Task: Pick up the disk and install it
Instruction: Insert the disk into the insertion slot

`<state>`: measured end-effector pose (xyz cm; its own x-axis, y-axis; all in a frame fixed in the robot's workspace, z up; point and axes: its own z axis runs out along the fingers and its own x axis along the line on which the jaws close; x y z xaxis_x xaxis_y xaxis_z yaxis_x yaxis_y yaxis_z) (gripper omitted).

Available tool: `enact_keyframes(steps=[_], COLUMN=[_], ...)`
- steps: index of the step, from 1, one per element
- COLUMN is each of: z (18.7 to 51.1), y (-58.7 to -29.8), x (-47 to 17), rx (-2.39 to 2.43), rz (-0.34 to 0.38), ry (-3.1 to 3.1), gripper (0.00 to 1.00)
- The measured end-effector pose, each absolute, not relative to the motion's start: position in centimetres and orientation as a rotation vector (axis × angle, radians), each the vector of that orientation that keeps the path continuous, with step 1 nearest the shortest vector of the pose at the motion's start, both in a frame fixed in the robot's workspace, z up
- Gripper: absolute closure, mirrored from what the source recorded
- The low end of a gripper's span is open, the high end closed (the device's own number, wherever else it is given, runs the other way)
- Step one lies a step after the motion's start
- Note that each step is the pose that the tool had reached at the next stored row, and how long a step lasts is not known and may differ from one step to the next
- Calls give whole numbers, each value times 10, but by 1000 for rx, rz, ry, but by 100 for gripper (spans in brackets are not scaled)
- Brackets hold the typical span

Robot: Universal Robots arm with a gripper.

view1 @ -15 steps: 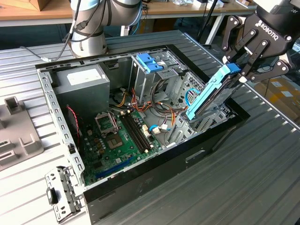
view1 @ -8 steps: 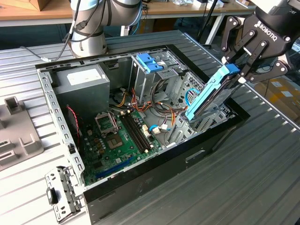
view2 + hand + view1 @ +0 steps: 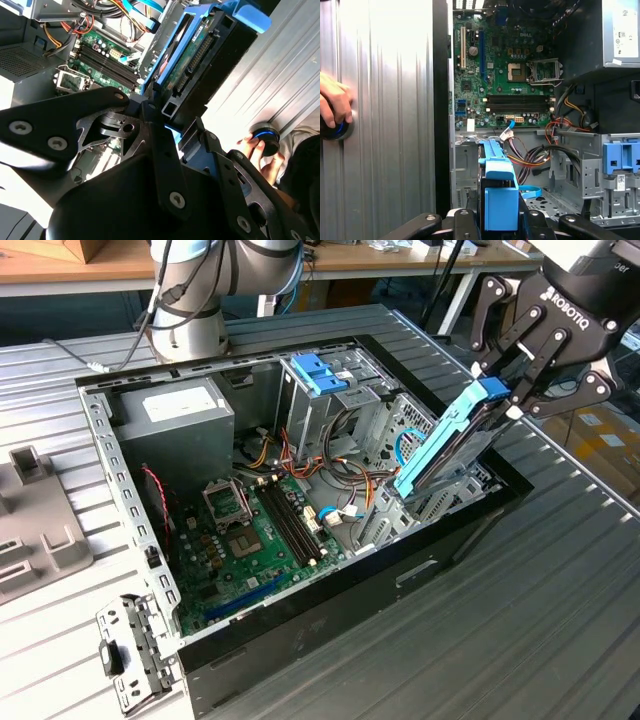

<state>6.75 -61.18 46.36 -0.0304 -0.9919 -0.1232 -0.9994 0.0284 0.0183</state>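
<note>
**Pincer clamped on the tilted drive at the open case**

The black two-fingered gripper [image 3: 507,398] is closed on the upper end of the flat silver-metal disk with blue plastic side rails [image 3: 448,443]. The disk slants steeply, its lower end at the metal bays on the exterior view's right of the open black computer case [image 3: 300,640]. Further in lie the green motherboard [image 3: 250,540] and the grey power-supply box [image 3: 175,415]. In the first wrist view a person's hand [image 3: 335,105] rests on a round knob [image 3: 337,131].

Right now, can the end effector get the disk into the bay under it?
Probably yes. The end effector holds the disk tilted, its lower end at the open metal bay; cables lie beside it, not across.
</note>
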Motion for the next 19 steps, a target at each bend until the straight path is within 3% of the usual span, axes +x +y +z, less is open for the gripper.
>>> enact_keyframes(steps=[19], z=[457], y=[-600], x=[74], rx=[-2150], rz=[153], ry=[2182], gripper=[63])
